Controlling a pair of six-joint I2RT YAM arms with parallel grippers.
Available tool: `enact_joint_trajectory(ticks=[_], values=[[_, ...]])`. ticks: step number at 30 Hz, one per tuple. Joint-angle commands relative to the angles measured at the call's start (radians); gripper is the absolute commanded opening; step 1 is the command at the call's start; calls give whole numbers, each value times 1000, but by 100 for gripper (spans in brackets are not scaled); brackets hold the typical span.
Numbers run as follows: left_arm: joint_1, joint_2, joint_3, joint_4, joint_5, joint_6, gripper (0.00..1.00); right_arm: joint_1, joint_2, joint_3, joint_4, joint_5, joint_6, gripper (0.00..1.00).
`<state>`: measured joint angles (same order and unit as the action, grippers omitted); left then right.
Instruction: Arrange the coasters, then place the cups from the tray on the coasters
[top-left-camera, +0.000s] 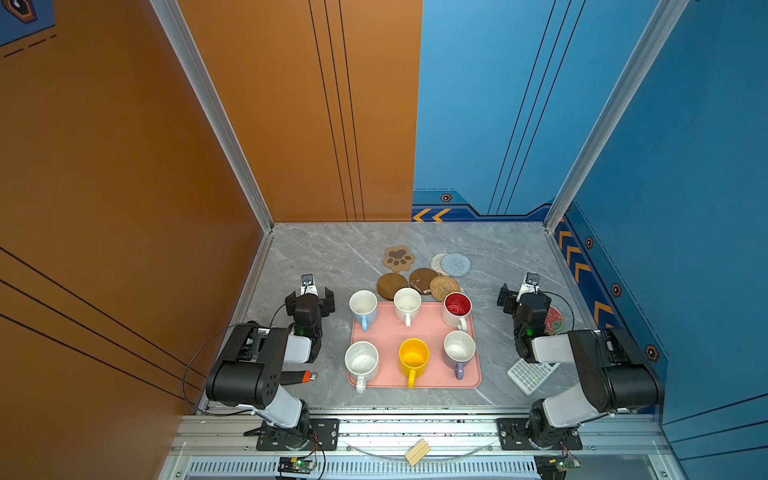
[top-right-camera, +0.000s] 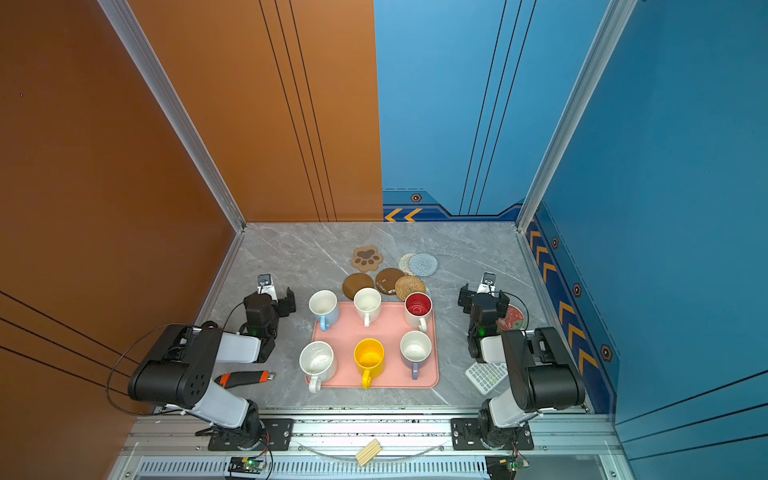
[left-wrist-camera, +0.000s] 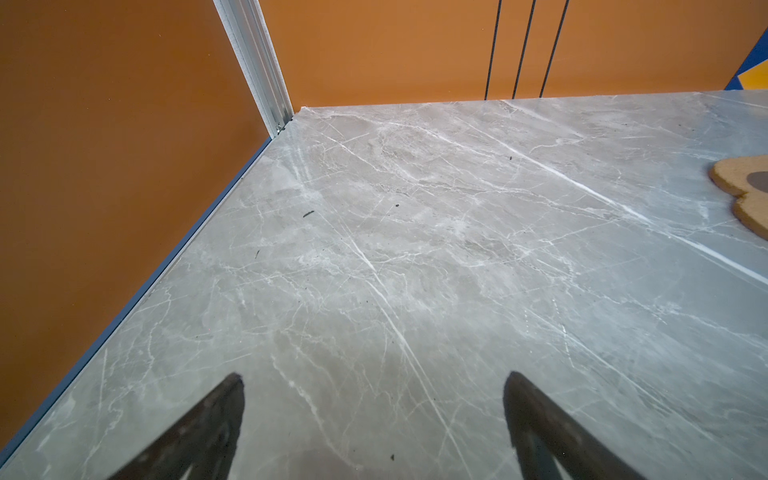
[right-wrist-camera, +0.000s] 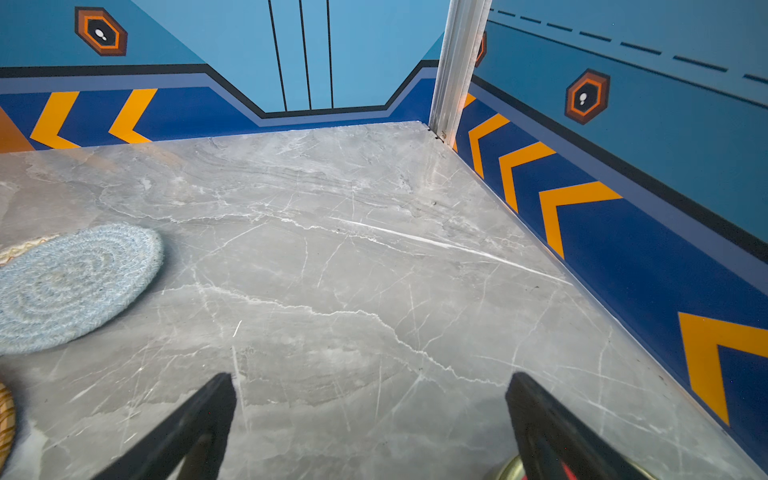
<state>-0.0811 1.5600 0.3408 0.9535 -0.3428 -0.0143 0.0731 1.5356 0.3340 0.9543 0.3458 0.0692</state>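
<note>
Pink tray (top-left-camera: 386, 338) carries six cups (top-left-camera: 413, 357); coasters (top-left-camera: 399, 257) cluster beyond it; left gripper (left-wrist-camera: 374, 376) and right gripper (right-wrist-camera: 370, 376) flank it, spread wide, empty.

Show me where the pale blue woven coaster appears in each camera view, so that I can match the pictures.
In a top view: the pale blue woven coaster lies beyond the tray, rightmost in the coaster group.
In a top view: the coaster sits in the same spot.
Left wrist view: not in it.
Right wrist view: near the open right hand, cut by the frame edge.
Shared landmark: the cream woven coaster peeking out beneath it.
</note>
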Motion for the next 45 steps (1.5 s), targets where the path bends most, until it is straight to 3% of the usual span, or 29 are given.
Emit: enact_joint_trajectory(ticks=[1, 5, 7, 10, 12, 16, 23, 27, 35, 45], values=[[12, 7, 23, 11, 24, 12, 98, 1, 14, 13, 11, 12, 18, 100], [10, -27, 34, -49, -43, -14, 98, 6, -35, 33, -60, -26, -5, 100], [6, -34, 48, -64, -10, 7, 100, 8, -100, 63, -169, -8, -4, 99], [-37, -93, 149, -290, -102, 37, 99, 8, -210, 116, -341, -3, 2, 99], [-40, -135, 233, -449, -96, 45, 100, 8, -272, 159, -454, -9, 2, 99], [-56, -183, 345, -606, -84, 94, 98, 7, -348, 264, -687, -40, 24, 100], [-57, -185, 580, -1015, 33, -7, 93, 12, -342, 451, -1021, -189, 78, 100], [-59, -144, 718, -1226, 171, -58, 88, 25, -317, 543, -1155, -237, 104, 100], [-53, -147, 758, -1274, 327, -209, 79, 51, -311, 661, -1315, -285, 151, 99], [-28, -264, 716, -1287, 416, -309, 81, 53, -195, 904, -1590, -436, 207, 93]])
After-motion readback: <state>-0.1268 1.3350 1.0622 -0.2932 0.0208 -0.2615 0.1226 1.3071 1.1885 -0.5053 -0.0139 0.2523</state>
